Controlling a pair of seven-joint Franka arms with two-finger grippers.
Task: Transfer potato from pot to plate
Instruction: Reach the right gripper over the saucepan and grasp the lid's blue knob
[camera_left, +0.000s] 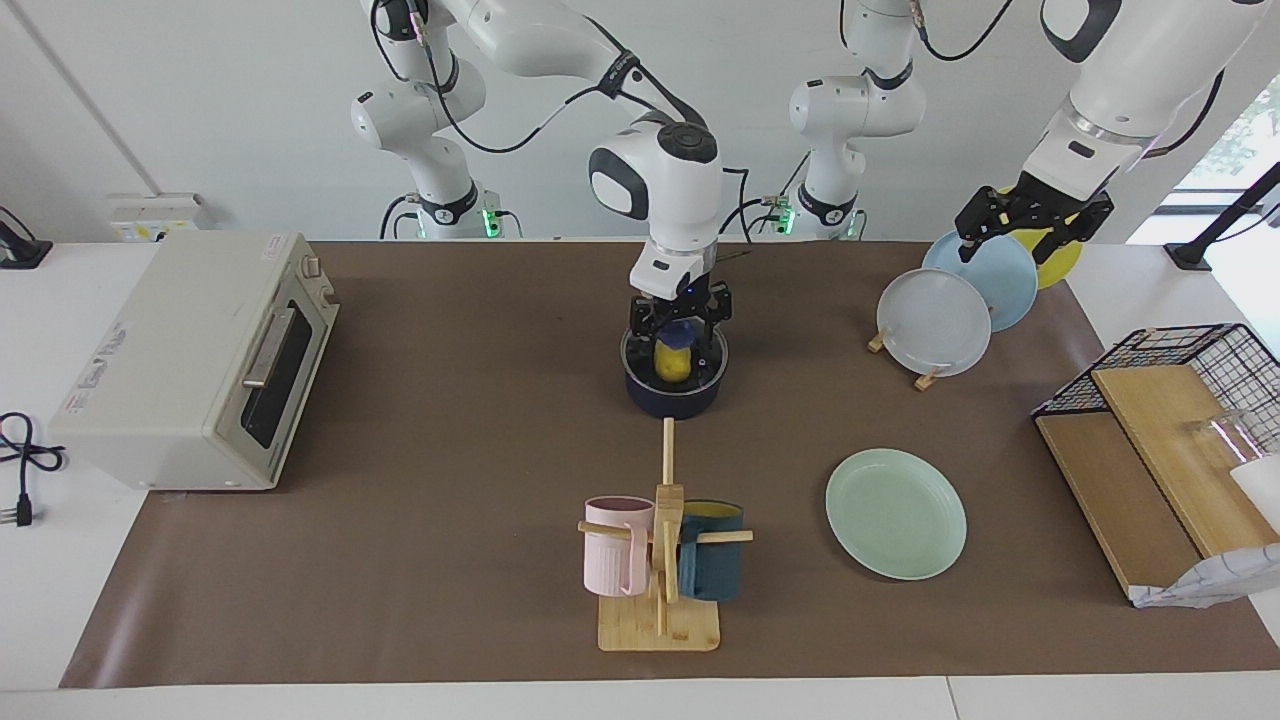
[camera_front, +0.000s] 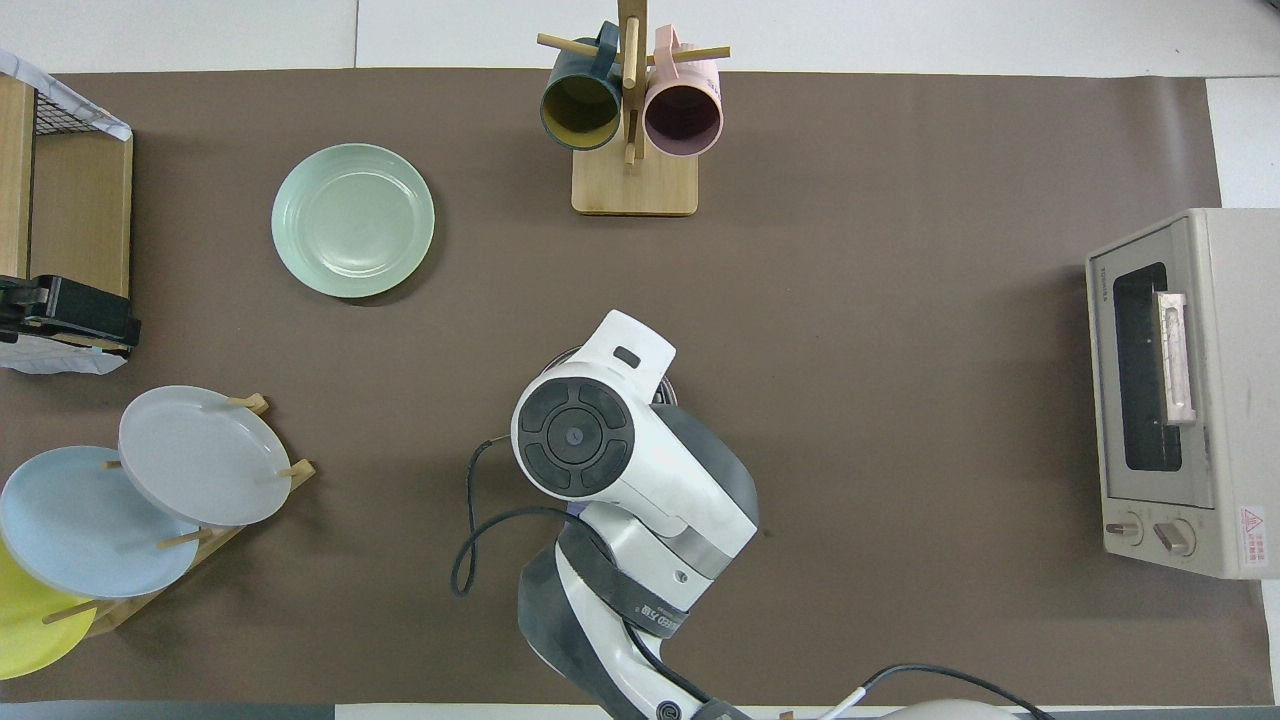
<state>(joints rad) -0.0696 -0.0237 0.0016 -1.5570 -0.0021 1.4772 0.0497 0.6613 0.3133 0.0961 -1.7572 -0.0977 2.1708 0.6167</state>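
Right claw (camera_left: 678, 335) lowered, wrist vertical, fingers spread; left claw (camera_left: 1030, 222) raised, fingers apart, waiting.

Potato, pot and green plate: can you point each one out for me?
potato (camera_left: 675, 366): facing view, on its yellow middle, inside the pot.
pot (camera_left: 672, 402): facing view, on its dark blue outer wall.
green plate (camera_front: 352, 221): overhead view, on its bare centre.

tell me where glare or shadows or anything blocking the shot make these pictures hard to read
Facing view: bright daylight from the window washes out the corner by the left gripper; the pot and potato are evenly lit, soft shadows only. Overhead view: the right arm covers all but a sliver of the pot's rim; the mint plate casts a thin shadow on the mat.
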